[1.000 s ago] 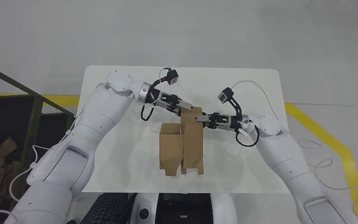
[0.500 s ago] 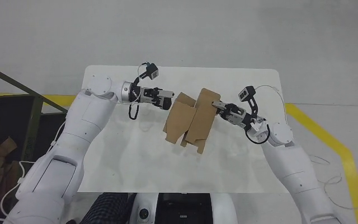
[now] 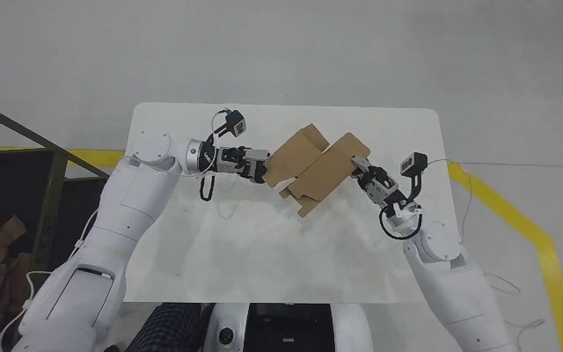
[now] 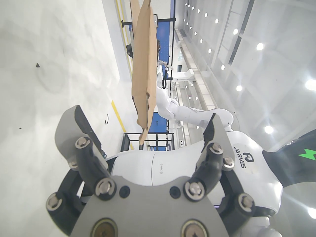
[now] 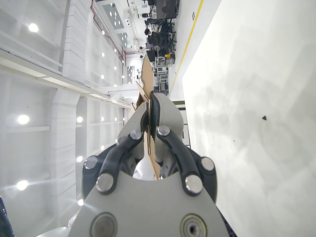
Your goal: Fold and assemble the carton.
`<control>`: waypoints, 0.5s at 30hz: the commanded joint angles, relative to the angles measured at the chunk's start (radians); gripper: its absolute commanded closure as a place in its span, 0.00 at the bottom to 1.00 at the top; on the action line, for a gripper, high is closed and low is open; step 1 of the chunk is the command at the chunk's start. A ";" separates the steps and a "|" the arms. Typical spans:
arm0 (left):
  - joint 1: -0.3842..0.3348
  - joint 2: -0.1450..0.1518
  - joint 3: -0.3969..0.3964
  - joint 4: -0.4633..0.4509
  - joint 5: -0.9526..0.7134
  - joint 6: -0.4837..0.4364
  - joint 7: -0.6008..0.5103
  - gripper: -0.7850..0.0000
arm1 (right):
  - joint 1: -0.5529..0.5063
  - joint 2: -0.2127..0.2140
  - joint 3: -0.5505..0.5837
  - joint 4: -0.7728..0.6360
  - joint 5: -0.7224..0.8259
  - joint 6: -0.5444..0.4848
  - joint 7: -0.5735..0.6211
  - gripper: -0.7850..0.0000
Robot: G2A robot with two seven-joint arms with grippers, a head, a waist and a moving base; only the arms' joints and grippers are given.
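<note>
A flat brown cardboard carton (image 3: 315, 165) hangs tilted above the middle of the white table (image 3: 193, 255). My right gripper (image 3: 359, 168) is shut on the carton's right edge; in the right wrist view the fingers (image 5: 153, 110) pinch the thin cardboard (image 5: 146, 75) seen edge-on. My left gripper (image 3: 262, 169) stands open just left of the carton's left flap, apart from it. In the left wrist view the carton (image 4: 144, 57) hangs edge-on beyond the open gripper (image 4: 145, 122), with nothing between the fingers.
The table's far edge and both side edges show in the top view. A yellow floor line (image 3: 497, 202) runs past the table on the right. A dark green frame (image 3: 35, 158) stands off the table's left side.
The right gripper has swung the carton up and to the right, turning it to a slant. The left gripper has let go of it and drawn back to the left, now open.
</note>
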 commanded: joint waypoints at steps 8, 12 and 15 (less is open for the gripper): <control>-0.004 -0.016 0.024 0.030 -0.089 0.017 -0.003 0.00 | -0.033 -0.012 -0.004 -0.024 -0.052 -0.004 -0.141 1.00; -0.018 -0.023 0.034 0.049 -0.115 0.020 -0.015 0.00 | -0.043 -0.017 -0.008 -0.031 -0.085 -0.006 -0.175 1.00; -0.027 -0.029 0.038 0.069 -0.135 0.022 -0.014 0.00 | -0.049 -0.019 -0.009 -0.038 -0.112 -0.007 -0.193 1.00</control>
